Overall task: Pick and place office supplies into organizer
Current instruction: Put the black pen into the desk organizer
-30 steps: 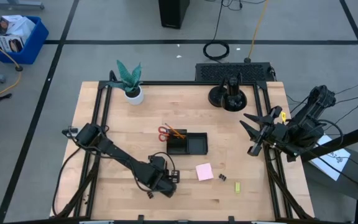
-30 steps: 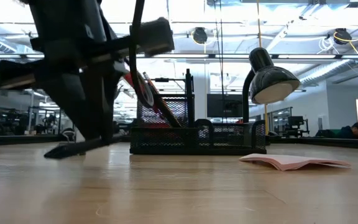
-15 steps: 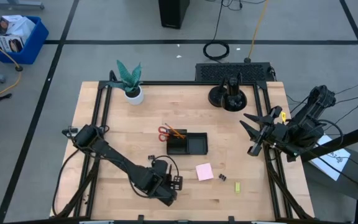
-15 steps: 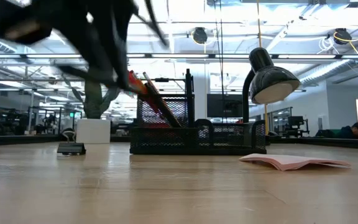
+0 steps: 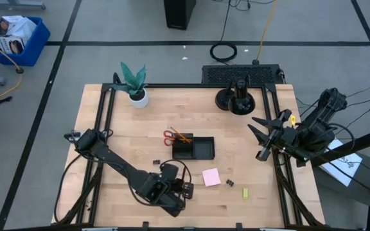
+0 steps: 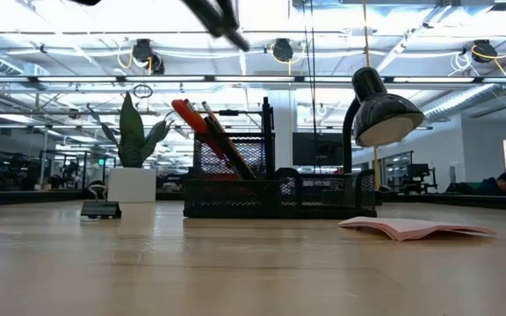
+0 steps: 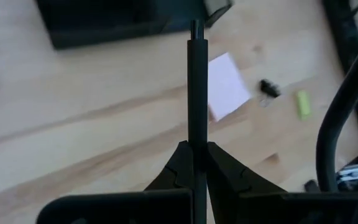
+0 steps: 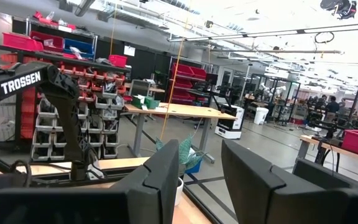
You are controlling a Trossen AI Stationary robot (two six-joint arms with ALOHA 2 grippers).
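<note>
Pen pinched, headed for the organizer

My left gripper pinches a black pen at a slant, lifted near the organizer, so the pen can drop in beside the scissors. My right gripper waits well apart from it, fingers spread on nothing. The pink pad lies on the pale wood table just beside the organizer; workshop shelving stands beyond.
</note>
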